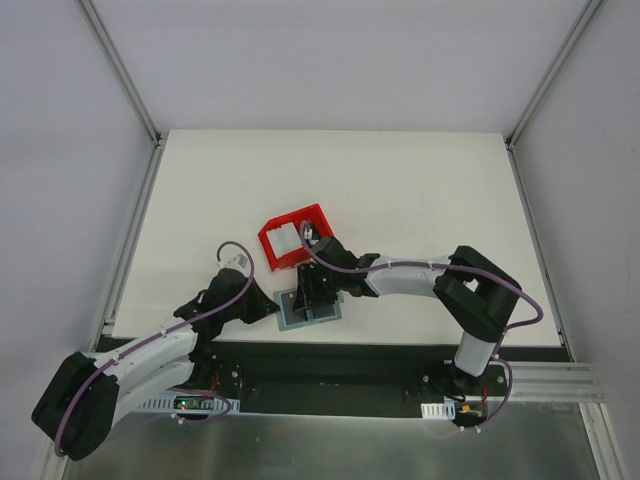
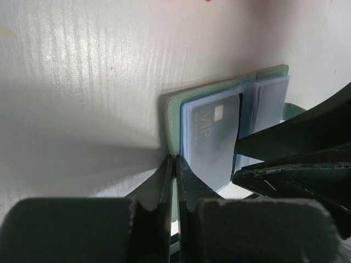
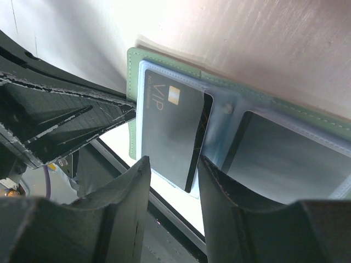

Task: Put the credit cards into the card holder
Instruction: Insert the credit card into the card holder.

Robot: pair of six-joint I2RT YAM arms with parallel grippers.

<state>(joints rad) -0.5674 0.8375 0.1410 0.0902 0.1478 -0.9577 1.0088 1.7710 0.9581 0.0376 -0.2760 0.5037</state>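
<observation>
So the wallet (image 3: 132, 71) is lying open right at the near edge of the surface (image 1: 400, 200), about mid-way along, and from the right wrist view it looks like all of it lies just inside that edge. The left end effector (image 2: 175, 164) has its jaws pinched tight on the wallet's green rim. The right end effector (image 3: 173, 164) sits with jaws apart, straddling the end of the dark VIP card (image 3: 170, 126), and it doesn't look like it's gripping it. That card is in a clear pocket with its end poking out, and a second dark card (image 3: 285, 156) fills the next pocket. My worry: push the VIP card deeper and the whole wallet could slide or pivot in that thin pinch and tip off the edge. Lift away sloppily and a finger might snag the card and drag it out. The two end effectors are also really close, so bumping is likely. The red bin (image 1: 268, 248) behind holds something pale, maybe another card
</observation>
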